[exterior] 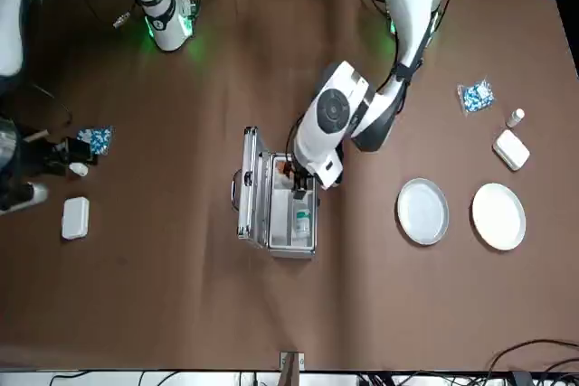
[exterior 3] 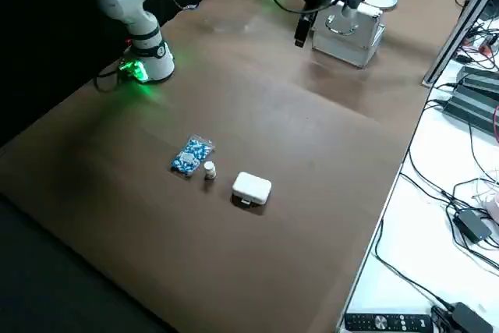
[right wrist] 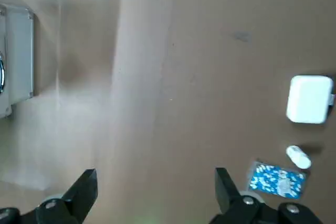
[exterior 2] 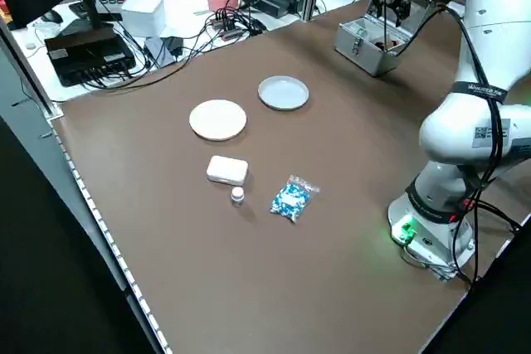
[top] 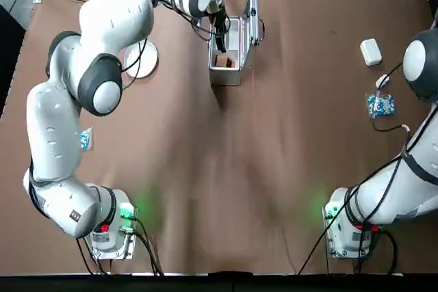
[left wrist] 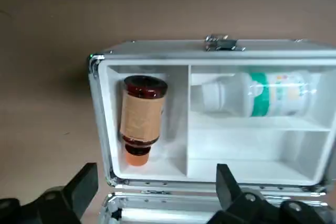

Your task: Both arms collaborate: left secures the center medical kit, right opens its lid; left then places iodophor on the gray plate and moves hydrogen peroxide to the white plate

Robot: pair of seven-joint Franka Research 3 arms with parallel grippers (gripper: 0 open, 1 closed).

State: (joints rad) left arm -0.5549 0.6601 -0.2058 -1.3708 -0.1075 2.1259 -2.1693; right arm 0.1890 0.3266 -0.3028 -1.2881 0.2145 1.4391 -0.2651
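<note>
The medical kit [exterior: 291, 251] lies open, exposing the iodophor [left wrist: 142, 114]; the left pincer [left wrist: 157, 192] hangs above, spread wide and empty, presumably to grasp it. The right pincer [right wrist: 156, 195], likewise, waits aside.

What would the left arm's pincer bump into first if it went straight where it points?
The left pincer would likely meet the open kit below, perhaps its brown bottle or divider; depth is unclear.
</note>
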